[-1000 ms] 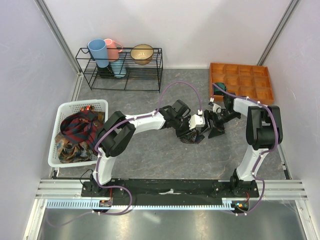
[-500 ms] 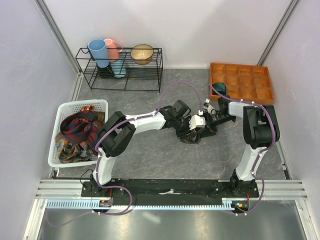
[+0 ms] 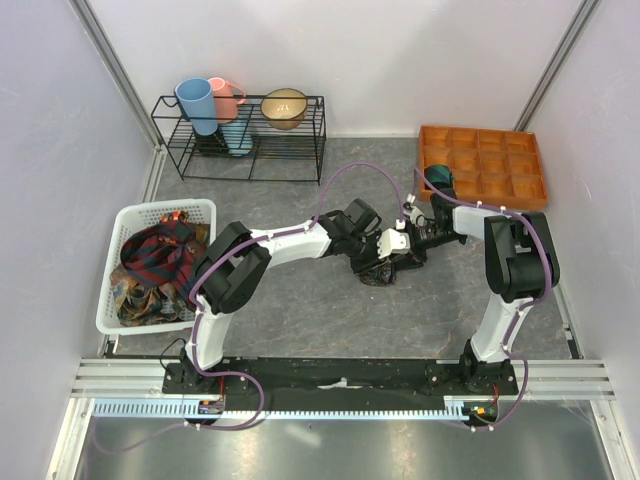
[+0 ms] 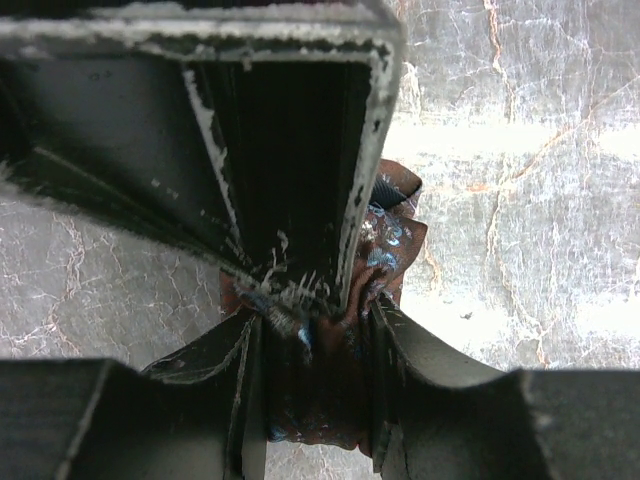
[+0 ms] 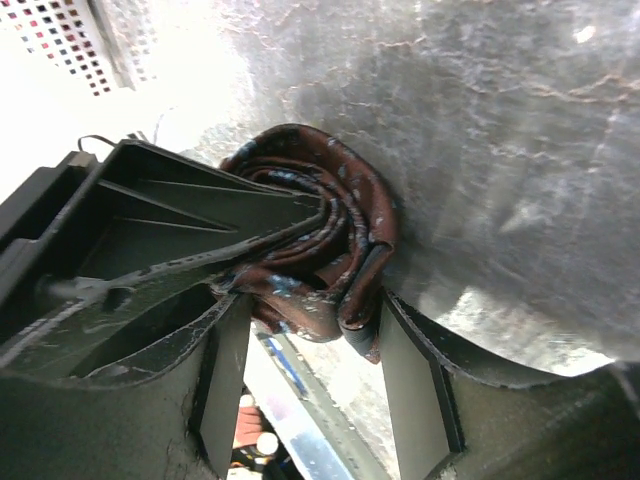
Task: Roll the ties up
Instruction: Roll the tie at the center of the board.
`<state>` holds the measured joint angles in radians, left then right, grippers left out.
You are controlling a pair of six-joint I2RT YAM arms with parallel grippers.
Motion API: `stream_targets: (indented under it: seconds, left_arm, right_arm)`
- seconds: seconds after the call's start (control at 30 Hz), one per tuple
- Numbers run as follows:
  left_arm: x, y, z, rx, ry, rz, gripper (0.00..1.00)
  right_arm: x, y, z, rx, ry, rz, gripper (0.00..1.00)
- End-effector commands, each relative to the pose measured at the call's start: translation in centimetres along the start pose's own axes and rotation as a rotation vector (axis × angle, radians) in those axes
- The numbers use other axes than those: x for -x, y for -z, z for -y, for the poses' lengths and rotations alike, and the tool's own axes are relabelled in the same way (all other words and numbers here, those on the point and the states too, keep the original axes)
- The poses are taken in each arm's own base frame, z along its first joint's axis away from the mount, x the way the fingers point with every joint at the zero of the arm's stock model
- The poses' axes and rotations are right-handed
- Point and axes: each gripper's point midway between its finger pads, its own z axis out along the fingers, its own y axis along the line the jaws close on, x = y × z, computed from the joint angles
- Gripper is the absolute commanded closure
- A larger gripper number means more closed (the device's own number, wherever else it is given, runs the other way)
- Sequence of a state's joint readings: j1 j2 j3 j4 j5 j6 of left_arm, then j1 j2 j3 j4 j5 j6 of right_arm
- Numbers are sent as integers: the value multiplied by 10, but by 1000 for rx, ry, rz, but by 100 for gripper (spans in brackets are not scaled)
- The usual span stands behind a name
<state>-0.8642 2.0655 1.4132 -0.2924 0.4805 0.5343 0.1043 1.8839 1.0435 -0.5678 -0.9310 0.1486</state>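
Grey marbled tabletop [image 3: 300, 312] carries a rolled maroon tie [image 3: 381, 270] at its middle, between both grippers. Well to its left, a white basket [image 3: 165, 207] holds a heap of ties [image 3: 155, 258], plaid and gold-brown. At the far right, an orange tray [image 3: 480, 131] has a teal roll [image 3: 440, 181] in a near-left compartment. Only the overhead view shows these containers whole; the wrist views show the roll's coils. Left gripper [image 4: 315, 335] pinches the maroon cloth tight. Right gripper [image 5: 312, 315] stands partly open astride the roll, one finger touching it.
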Motion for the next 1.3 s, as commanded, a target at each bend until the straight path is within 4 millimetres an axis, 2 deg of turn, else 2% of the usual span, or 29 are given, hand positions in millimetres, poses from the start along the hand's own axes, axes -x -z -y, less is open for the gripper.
stream_targets:
  seconds: [0.0, 0.1, 0.2, 0.27, 0.33, 0.37, 0.5, 0.63, 0.67, 0.73, 0.8, 0.83, 0.9, 0.93, 1.0, 1.03, 1.07, 1.23, 1.27]
  left_arm:
    - [-64, -13, 8, -8, 48, -199, 95]
    - [-64, -13, 9, -10, 46, -198, 95]
    - [-64, -13, 9, -11, 47, -199, 95]
    - [-63, -13, 9, -9, 45, -196, 95]
    - [-62, -13, 8, -8, 42, -193, 95]
    - [-63, -13, 9, -8, 44, -197, 95]
    - [-63, -12, 8, -6, 37, -198, 95]
    - [-63, -12, 8, -4, 38, -198, 95]
    - [-63, -12, 8, -4, 38, -198, 95]
    - [-63, -12, 8, -2, 41, -195, 93]
    - [-62, -12, 7, 1, 45, -191, 89]
    - [-60, -12, 6, 7, 42, -188, 82]
    - [-58, -11, 5, 17, 49, -181, 70]
    - [-56, -11, 5, 14, 48, -171, 59]
    - [-45, -5, 3, 33, 39, -135, 45]
    - [-42, -4, 3, 39, 31, -119, 33]
    - [-38, -2, 1, 44, 23, -105, 26]
    - [-10, 12, -2, 66, -24, -9, 2]
    - [-4, 13, -3, 73, -38, 13, 1]
  right_arm:
    - [2, 6, -43, 123, 4, 6, 38]
    - [-4, 6, -46, 146, -35, -10, 34]
    - [-12, 2, -39, 137, -76, -38, 24]
    - [-15, 0, -32, 113, -74, -44, 24]
    - [-15, -3, -24, 84, -77, -44, 29]
    - [-13, -3, -23, 72, -71, -39, 36]
    - [-9, -2, -15, 27, -65, -29, 54]
    - [-9, 1, -7, -13, -64, -26, 64]
    - [-10, 0, -7, -15, -66, -29, 71]
    - [-10, -1, -4, -17, -69, -32, 79]
    - [-8, -2, -2, -22, -70, -34, 95]
    - [-9, -2, -1, -27, -72, -37, 100]
    - [-7, -2, 0, -33, -60, -35, 100]
    - [-6, -1, 1, -47, -56, -33, 100]
    - [-6, -1, 3, -54, -39, -34, 100]
    - [-5, 0, 2, -57, -30, -34, 100]
    - [-5, 1, 2, -59, -29, -34, 100]
    - [-3, 6, -5, -52, 24, -25, 100]
    - [-2, 7, -8, -41, 31, -26, 100]
